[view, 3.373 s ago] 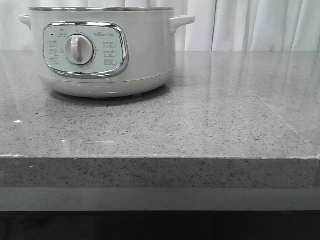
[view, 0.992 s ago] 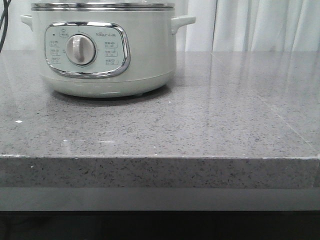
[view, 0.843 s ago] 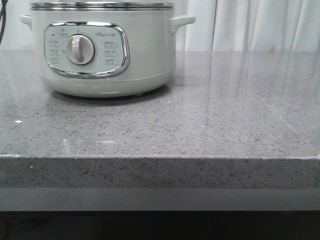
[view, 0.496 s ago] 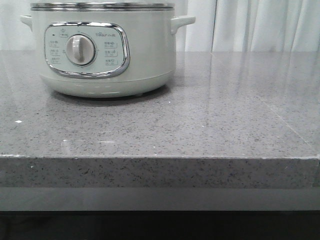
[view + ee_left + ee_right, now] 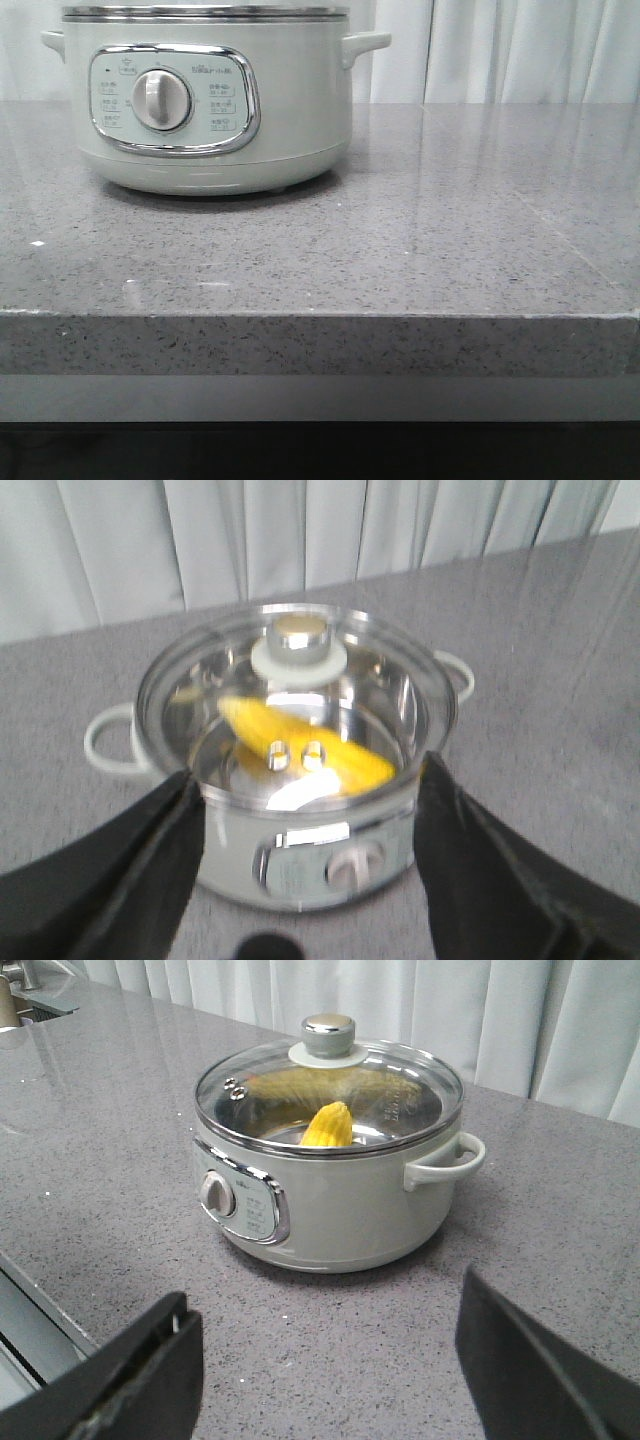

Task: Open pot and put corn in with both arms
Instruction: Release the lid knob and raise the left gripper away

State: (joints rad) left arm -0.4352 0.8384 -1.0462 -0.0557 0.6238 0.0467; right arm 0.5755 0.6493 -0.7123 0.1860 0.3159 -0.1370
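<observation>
1. The left gripper (image 5: 305,865) is partly open and empty; the right gripper (image 5: 325,1360) is likewise released.
2. The corn (image 5: 305,745) lies inside the pot (image 5: 330,1205), under the glass lid (image 5: 330,1085).
3. Risk: a careless arm retreat may bump the pot's side handle (image 5: 445,1165) and shift it.
</observation>
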